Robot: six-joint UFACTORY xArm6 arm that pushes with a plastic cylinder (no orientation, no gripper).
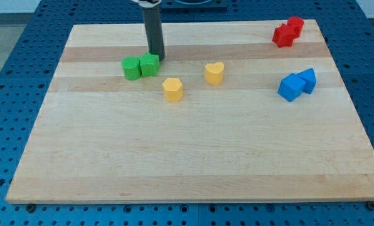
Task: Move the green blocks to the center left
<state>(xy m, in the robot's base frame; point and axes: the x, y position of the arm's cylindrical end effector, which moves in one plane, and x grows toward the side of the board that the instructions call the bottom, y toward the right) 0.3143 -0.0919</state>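
Pale wooden board (193,157) of glued planks with faint lengthwise grain, lying flat and filling most of the view. Beneath and around it, blue perforated metal table surface (11,94) with a regular grid of small dark holes, showing at the left, right and bottom edges. Even, soft lighting, short shadows only. At the view's top, grey-white blurred strip (250,9)

Rod upright, low end on the bench

The dark rod comes down from the view's top edge, left of centre, standing nearly straight. Its paler upper fitting is cut off by the frame. My tip (157,58) rests at the bench surface in the upper left part of the view; no more of the arm shows.
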